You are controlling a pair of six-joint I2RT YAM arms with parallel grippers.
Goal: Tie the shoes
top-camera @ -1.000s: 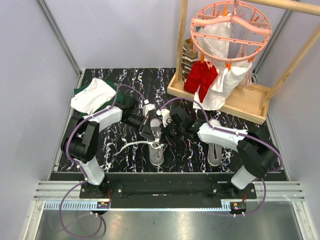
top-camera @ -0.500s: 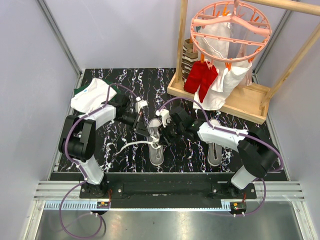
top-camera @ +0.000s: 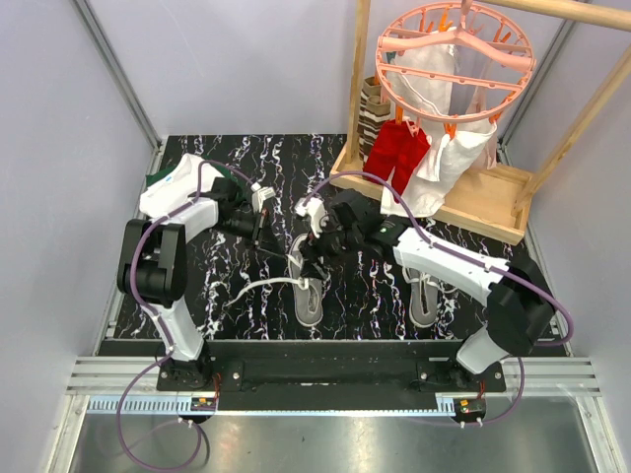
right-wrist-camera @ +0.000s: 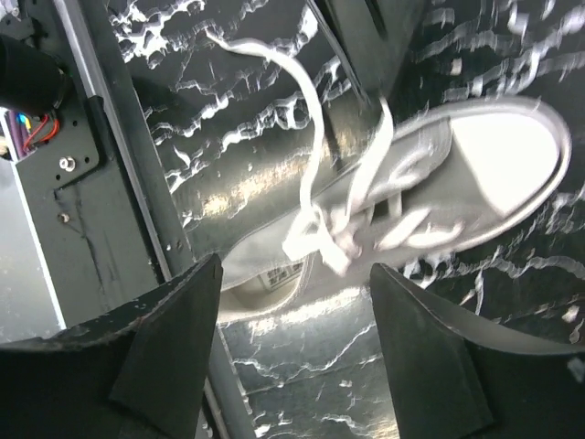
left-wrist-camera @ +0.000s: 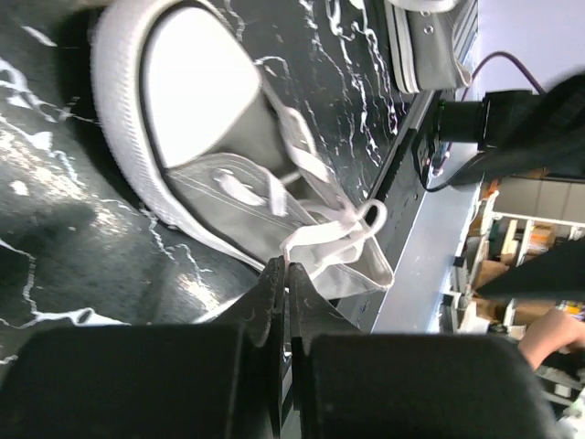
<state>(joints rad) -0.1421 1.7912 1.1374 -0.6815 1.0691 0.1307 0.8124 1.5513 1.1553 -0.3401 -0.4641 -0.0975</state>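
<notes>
we drew left gripper back leftward, pinched tight | right gripper gapes over grey canvas white-toed sneaker, mid black marbled table | risk: slack white lace slips, knot loosens

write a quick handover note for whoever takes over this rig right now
Left gripper: shut, drawn off to the left of the middle shoe; cannot tell if it pinches a lace.
Right gripper: open, empty, over that shoe.
Second shoe: further right, untouched.
Done: no bow visible; one lace end trails loose to the left.
Left: tie the middle shoe, then the second one.
</notes>
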